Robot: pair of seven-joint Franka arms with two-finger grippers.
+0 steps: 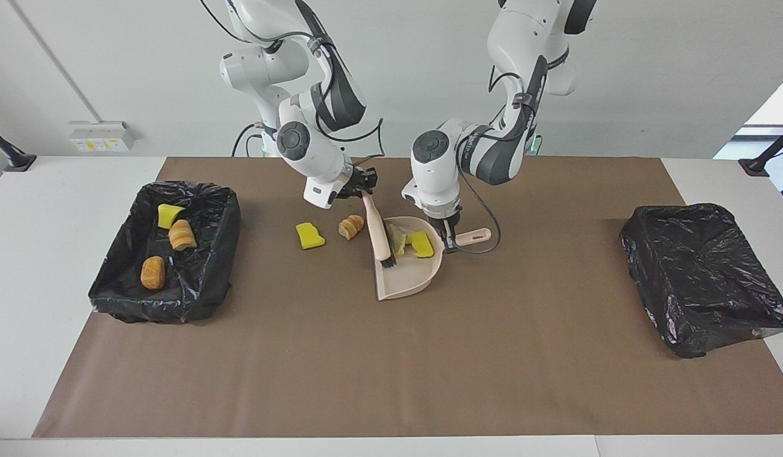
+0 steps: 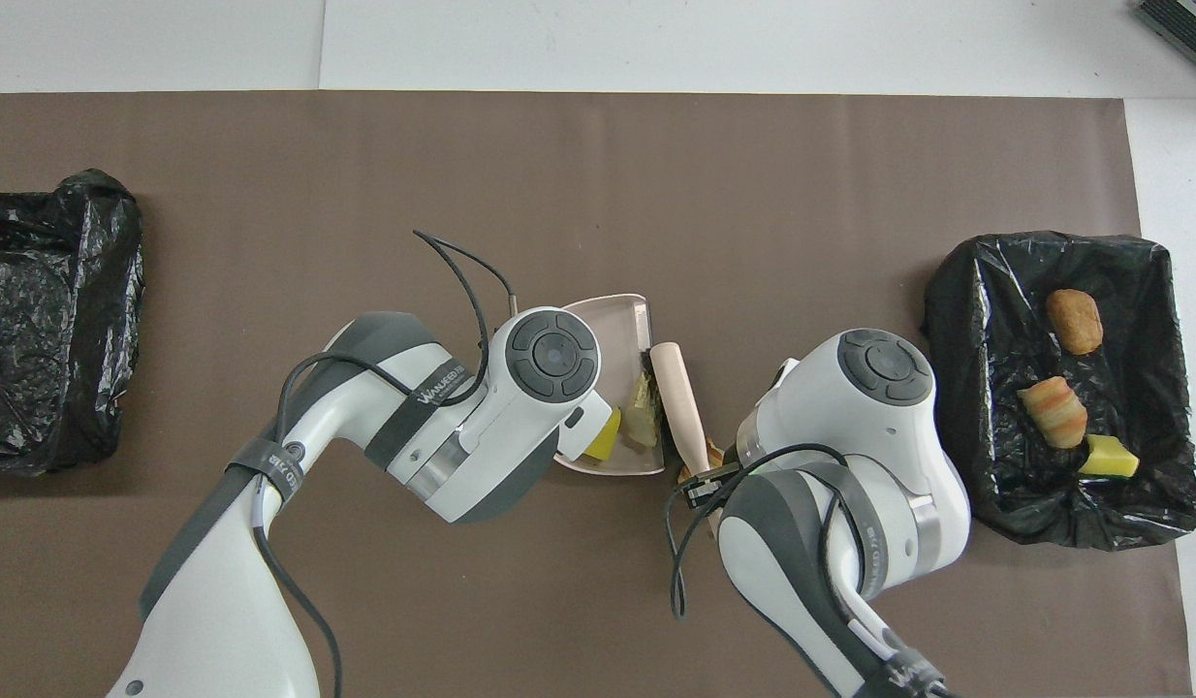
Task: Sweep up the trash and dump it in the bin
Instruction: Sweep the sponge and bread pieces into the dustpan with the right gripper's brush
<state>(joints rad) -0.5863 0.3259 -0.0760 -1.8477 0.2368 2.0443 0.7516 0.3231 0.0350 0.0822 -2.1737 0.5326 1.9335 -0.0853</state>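
Right gripper (image 1: 364, 192) is clenched on the top of the brush (image 1: 380, 235) handle, with the black bristles down inside the mouth of the dustpan (image 1: 407, 280). The left gripper (image 1: 450, 241) is shut on the pan's handle and pins it flat on the desk (image 1: 391, 381). Reading the facing view as a clock face centred on the pan, only part of the trash is aboard. A yellow sponge wedge (image 1: 422, 244) and a pale lump (image 1: 398, 240) sit deep in the pan at twelve o'clock. Another yellow wedge (image 1: 309, 235) and a striped bread-like chunk (image 1: 351, 226) lie on the desk at about ten o'clock, outside the rim. The main risk is probably that a backward stroke of the bristles drags the light sponge out over the lip. A tilt of the pan toward its open mouth on lifting could also spill both pieces. The grip on the slim handle could let the pan swivel under a sideways push. The two loose pieces need a separate pass, and a stroke started too high would likely skip over them. Three more pieces rest in the black-lined bin (image 1: 122, 282) at nine o'clock, and a second lined bin (image 1: 702, 279) stands at three o'clock.
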